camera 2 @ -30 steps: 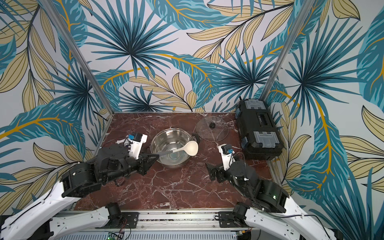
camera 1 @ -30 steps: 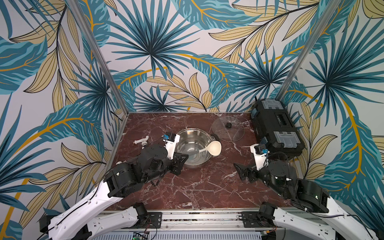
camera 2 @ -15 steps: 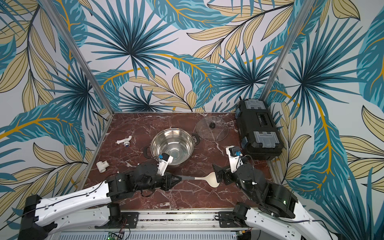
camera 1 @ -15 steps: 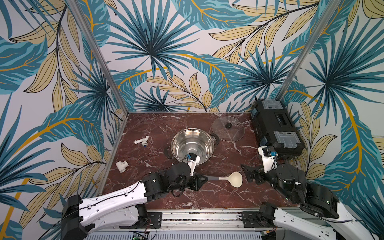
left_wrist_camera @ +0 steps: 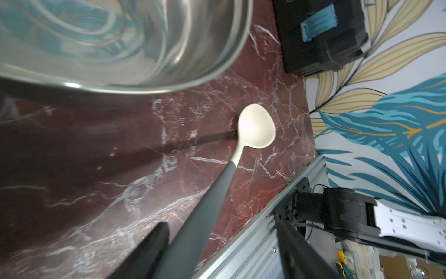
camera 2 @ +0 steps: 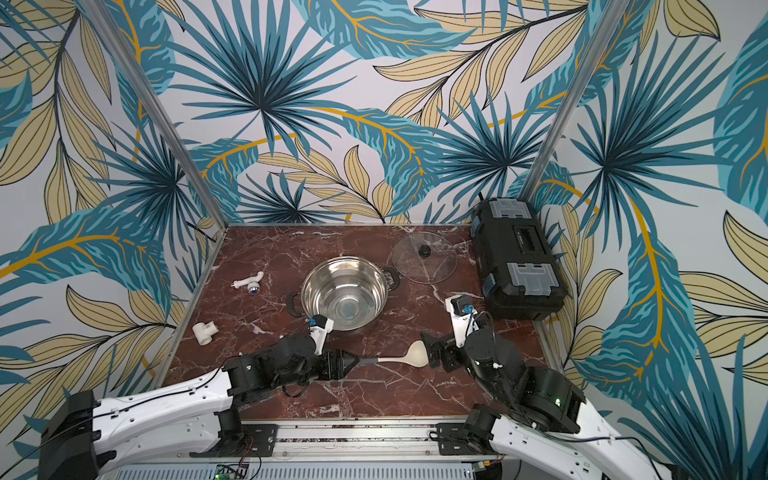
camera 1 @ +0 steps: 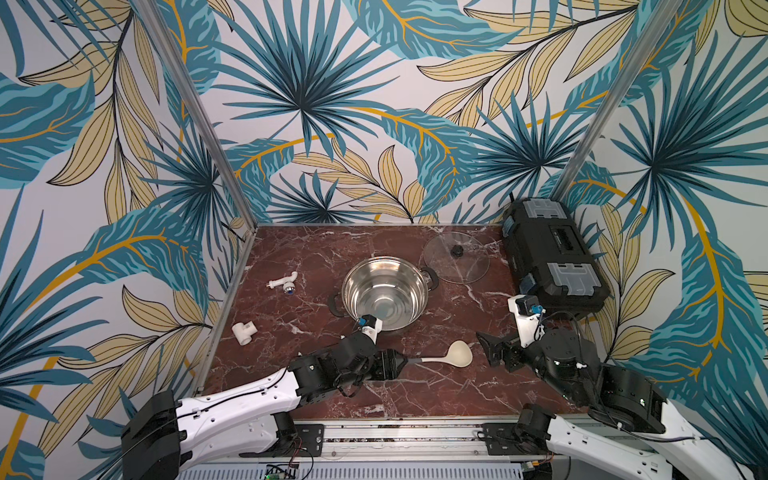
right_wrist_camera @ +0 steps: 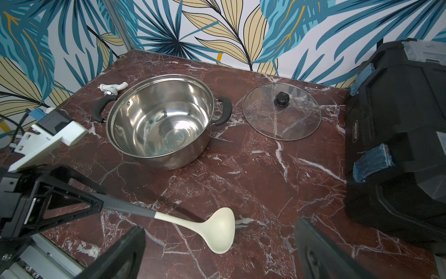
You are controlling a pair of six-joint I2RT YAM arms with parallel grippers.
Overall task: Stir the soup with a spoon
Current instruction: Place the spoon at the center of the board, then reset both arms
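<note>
The spoon (camera 1: 457,354) (camera 2: 415,354) slants up from the marble table in front of the pot, its cream bowl (right_wrist_camera: 217,229) resting on the surface. Its grey handle (left_wrist_camera: 210,205) runs back between the jaws of my left gripper (camera 1: 401,362) (left_wrist_camera: 222,223). Those jaws stand wide open, with the handle close to one finger (left_wrist_camera: 149,251). The steel pot (camera 1: 386,286) (right_wrist_camera: 159,125) shows a bare shiny inside; no soup is visible. My right gripper (camera 1: 488,351) (right_wrist_camera: 219,225) is open just right of the spoon's bowl and holds nothing.
A glass lid (camera 1: 456,257) with a black knob lies right of the pot. A black toolbox (camera 1: 552,257) fills the right edge. Two white pipe fittings (camera 1: 284,283) (camera 1: 244,332) lie at the left. The table's metal front rail (left_wrist_camera: 253,232) is close to my left gripper.
The spoon went from the pot down to the table in front of it, carried by my left gripper. The left jaws have now opened off the handle. The right gripper shifted slightly.
</note>
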